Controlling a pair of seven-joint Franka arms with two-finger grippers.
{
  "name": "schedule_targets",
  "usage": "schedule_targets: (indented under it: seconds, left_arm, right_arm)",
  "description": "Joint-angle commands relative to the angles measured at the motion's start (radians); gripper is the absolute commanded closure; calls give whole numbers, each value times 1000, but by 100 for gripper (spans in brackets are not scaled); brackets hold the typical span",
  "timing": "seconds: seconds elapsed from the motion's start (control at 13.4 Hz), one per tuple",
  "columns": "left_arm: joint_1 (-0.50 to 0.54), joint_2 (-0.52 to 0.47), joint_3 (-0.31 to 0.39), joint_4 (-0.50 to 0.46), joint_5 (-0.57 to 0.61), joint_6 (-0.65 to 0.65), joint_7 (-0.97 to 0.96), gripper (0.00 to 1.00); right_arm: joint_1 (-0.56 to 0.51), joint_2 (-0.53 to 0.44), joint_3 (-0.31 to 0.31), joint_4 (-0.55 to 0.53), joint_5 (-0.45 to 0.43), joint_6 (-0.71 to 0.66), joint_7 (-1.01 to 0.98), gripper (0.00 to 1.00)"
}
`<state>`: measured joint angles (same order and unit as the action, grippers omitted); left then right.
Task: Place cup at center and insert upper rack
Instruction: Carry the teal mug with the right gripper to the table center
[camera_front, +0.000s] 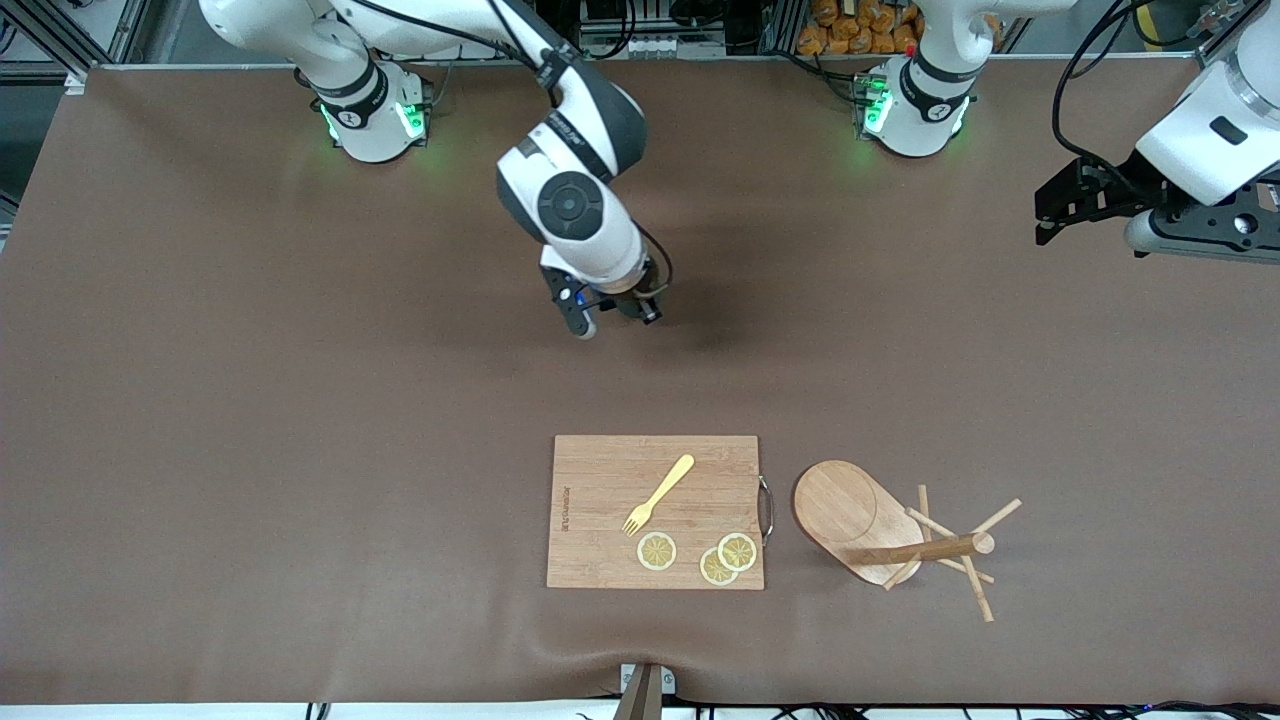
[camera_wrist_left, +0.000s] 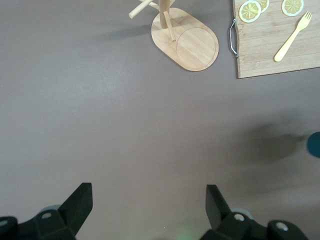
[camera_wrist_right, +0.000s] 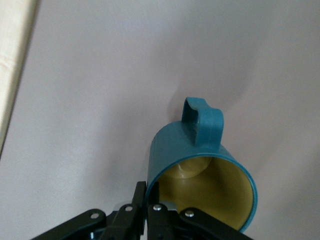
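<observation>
Cup (camera_wrist_right: 200, 175) is clamped by the rim in the right gripper (camera_front: 612, 318), fingers pinched on the wall, handle pointing away from the fingers, yellowish inside visible. It is held over bare brown table (camera_front: 250, 400) around the middle; in the front view the cup is hidden under the wrist. A sliver of teal is seen at the edge of the left wrist view.

Mug tree (camera_front: 880, 530) is standing on its oval base near the front camera, toward the left arm's end of the table, post tilted in view and pegs sticking out. Just beside it, toward the right arm's end, a cutting board (camera_front: 600, 500) with a metal handle (camera_front: 767, 510) facing the mug tree is laid flat. On the board: yellow fork (camera_front: 660, 493) and three lemon slices (camera_front: 737, 551), two of them overlapping.

Left gripper (camera_front: 1045, 215) is parked over the table at its own end, fingers spread wide apart, nothing between them; that arm is waiting.
</observation>
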<state>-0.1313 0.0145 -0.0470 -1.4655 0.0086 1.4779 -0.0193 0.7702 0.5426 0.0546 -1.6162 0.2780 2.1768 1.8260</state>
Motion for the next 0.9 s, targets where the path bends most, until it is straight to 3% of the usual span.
schedule_targets:
  seconds: [0.0,0.82]
  left_arm:
    - [-2,9,-2,28,19,-1,-1,0]
    - [-1,7,-11,31,21,-1,-2,0]
  right_arm:
    - [23,80,-12,110,15,-8,139,100]
    - [121,161,-13,124,7,79,228,100]
